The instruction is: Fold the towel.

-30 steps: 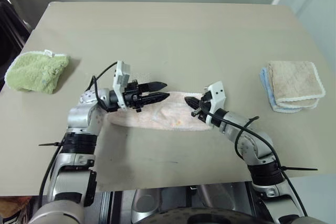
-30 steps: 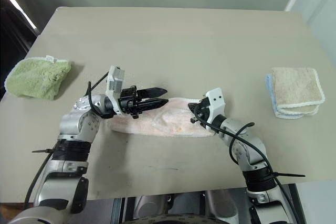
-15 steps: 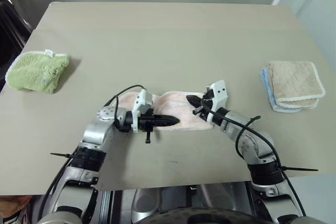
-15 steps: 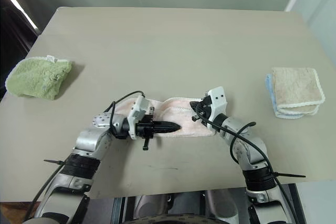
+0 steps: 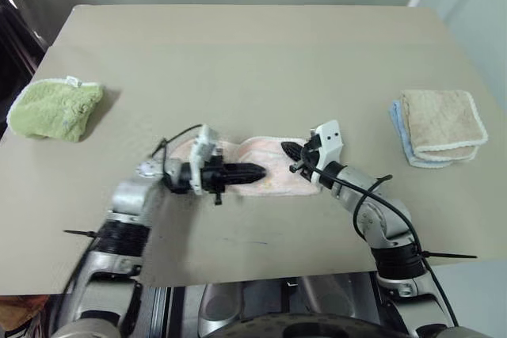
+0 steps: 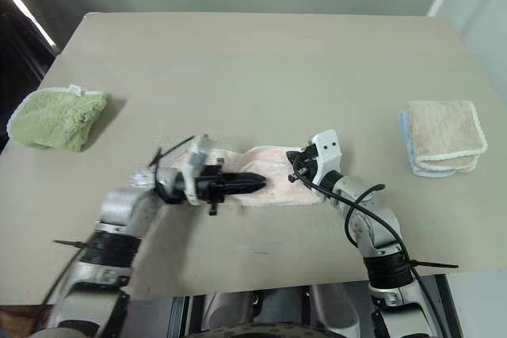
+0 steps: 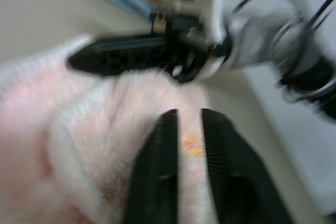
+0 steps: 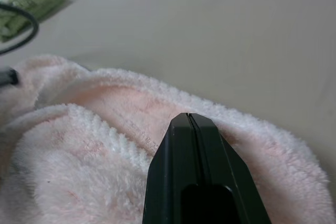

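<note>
On your tan table [image 5: 253,53], the pink towel [image 5: 265,170] is lying bunched mid-frame while your right gripper [image 5: 288,150], jaws together, is pressing one end and your left gripper [image 5: 255,170], jaws slightly apart, is needing a fresh edge to fold.

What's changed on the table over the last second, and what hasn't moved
The left gripper came down from above the towel's left end and moved toward the front over the towel; the pink towel lies about as long as before. Its fingers now stand slightly apart. The right gripper stayed shut on the towel's right end. The green towel and stacked cloths stayed put.
</note>
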Controlling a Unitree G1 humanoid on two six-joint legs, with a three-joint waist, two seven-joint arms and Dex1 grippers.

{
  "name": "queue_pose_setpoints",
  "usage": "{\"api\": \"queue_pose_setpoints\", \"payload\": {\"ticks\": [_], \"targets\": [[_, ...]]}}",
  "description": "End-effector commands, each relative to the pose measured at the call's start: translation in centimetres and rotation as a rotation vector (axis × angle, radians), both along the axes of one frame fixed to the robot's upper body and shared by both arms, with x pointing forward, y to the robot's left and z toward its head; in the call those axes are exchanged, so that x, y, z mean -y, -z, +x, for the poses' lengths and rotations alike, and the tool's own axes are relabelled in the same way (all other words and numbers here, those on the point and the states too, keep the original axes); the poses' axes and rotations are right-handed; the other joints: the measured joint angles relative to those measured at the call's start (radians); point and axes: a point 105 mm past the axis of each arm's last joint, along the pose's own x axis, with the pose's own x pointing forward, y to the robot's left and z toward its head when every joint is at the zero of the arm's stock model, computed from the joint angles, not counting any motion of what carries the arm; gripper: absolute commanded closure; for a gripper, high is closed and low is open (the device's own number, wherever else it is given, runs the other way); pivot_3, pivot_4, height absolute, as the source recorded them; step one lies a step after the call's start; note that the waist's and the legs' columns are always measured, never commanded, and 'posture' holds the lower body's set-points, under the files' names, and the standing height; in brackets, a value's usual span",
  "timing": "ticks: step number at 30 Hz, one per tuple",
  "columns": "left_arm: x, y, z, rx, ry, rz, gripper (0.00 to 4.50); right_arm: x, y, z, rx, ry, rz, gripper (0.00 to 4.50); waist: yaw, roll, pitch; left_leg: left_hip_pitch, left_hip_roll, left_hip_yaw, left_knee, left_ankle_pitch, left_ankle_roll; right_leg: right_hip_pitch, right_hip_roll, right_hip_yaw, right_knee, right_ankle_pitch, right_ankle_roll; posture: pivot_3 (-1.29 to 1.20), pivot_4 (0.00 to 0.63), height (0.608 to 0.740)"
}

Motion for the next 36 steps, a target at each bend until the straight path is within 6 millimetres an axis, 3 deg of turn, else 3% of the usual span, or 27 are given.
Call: {"api": "queue_pose_setpoints", "payload": {"ticks": [1,3,6,8,15,17,22,29,32,36], "targets": [[-1.3,-5.3,-0.3,0.022,-0.004,-0.096,2.49,-0.6,-3.0,-0.9,0.103,-0.083,0.065,4.5,0.0,0.0,0.0,0.0,0.0,0.0,0.0,0.0,0.0,0.0,0.0,0.0,0.0,0.0,0.0,0.0,0.15,0.703],[-2.4,-6.8,0.0,0.012,-0.039,-0.111,1.75,-0.8,-3.5,-1.1,0.119,-0.115,0.072,4.5,0.0,0.0,0.0,0.0,0.0,0.0,-0.001,0.0,-0.001,0.0,0.0,0.0,0.0,-0.001,0.0,0.0,0.15,0.703],[-6.3,-8.4,1.1,-0.024,-0.213,-0.121,0.74,-1.1,-4.7,-1.2,0.161,-0.156,0.068,4.5,-0.003,0.0,0.0,0.0,0.0,0.001,-0.001,0.001,-0.002,0.0,0.0,0.0,-0.001,-0.001,-0.001,0.0,0.15,0.703],[-8.3,-8.5,1.2,-0.072,-0.308,-0.108,0.02,-1.4,-5.1,-1.0,0.18,-0.177,0.05,4.5,-0.009,0.0,0.0,0.0,0.0,0.001,-0.001,0.001,-0.003,0.0,0.0,0.0,0.0,-0.001,-0.001,0.0,0.15,0.703],[-13.2,-5.2,-1.3,-0.329,-0.534,0.078,0.02,-2.7,-5.7,-0.7,0.199,-0.241,0.044,4.5,-0.016,-0.001,0.0,0.001,0.001,0.001,-0.006,0.002,-0.006,-0.004,0.0,0.0,0.0,-0.004,-0.006,0.0,0.15,0.703],[-15.2,-4.4,-2.4,-0.438,-0.609,0.08,0.02,-3.4,-5.8,-0.8,0.195,-0.269,0.056,4.5,-0.016,-0.001,0.0,0.0,0.002,0.001,-0.007,0.003,-0.008,-0.008,0.001,-0.001,0.001,-0.004,-0.008,0.0,0.15,0.703],[-17.3,-3.2,-5.0,-0.632,-0.703,0.031,0.02,-4.3,-5.3,-1.0,0.175,-0.309,0.058,4.5,-0.016,-0.002,0.0,0.001,0.002,0.001,-0.015,0.005,-0.013,-0.011,0.0,-0.001,0.002,-0.005,-0.012,0.0,0.15,0.703],[-16.4,0.8,-7.4,-0.85,-0.72,-0.031,0.02,-4.8,-4.8,-0.7,0.14,-0.305,0.073,4.5,-0.017,-0.003,-0.001,0.002,0.003,0.003,-0.017,0.007,-0.018,-0.014,0.001,-0.001,0.012,-0.008,-0.018,0.0,0.15,0.703],[-16.5,2.2,-6.8,-0.891,-0.767,-0.104,0.02,-4.5,-4.5,-0.5,0.133,-0.287,0.07,4.5,-0.011,-0.005,-0.001,0.003,0.003,0.001,-0.017,0.009,-0.021,-0.015,0.001,-0.001,0.018,-0.01,-0.021,0.0,0.15,0.703],[-16.6,2.8,-5.0,-0.901,-0.831,-0.154,0.02,-4.1,-4.4,-0.4,0.126,-0.255,0.068,4.5,0.002,-0.001,0.001,0.016,0.002,0.001,-0.017,0.01,-0.022,-0.008,0.001,-0.001,0.022,-0.01,-0.023,0.0,0.15,0.703]]}}
